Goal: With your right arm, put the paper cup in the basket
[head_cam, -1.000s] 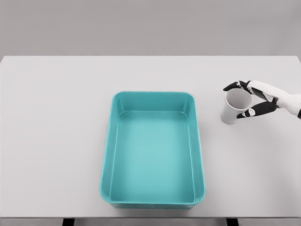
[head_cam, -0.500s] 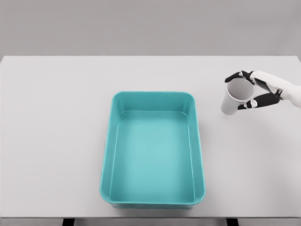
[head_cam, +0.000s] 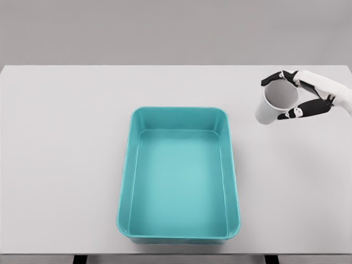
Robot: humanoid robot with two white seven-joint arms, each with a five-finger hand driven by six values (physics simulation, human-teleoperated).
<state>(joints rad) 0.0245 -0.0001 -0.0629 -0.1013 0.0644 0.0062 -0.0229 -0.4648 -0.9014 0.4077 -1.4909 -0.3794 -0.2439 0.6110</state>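
1. While gripping the cup, my right hand has fingers curled round its rim.
2. Cup tilted, at 2 o'clock from the basket, well apart.

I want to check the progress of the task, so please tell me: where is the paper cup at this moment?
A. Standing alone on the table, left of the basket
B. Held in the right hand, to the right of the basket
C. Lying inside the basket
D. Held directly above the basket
B: the right hand has its fingers around the cup, tilted, off to the right of the basket, which holds nothing.
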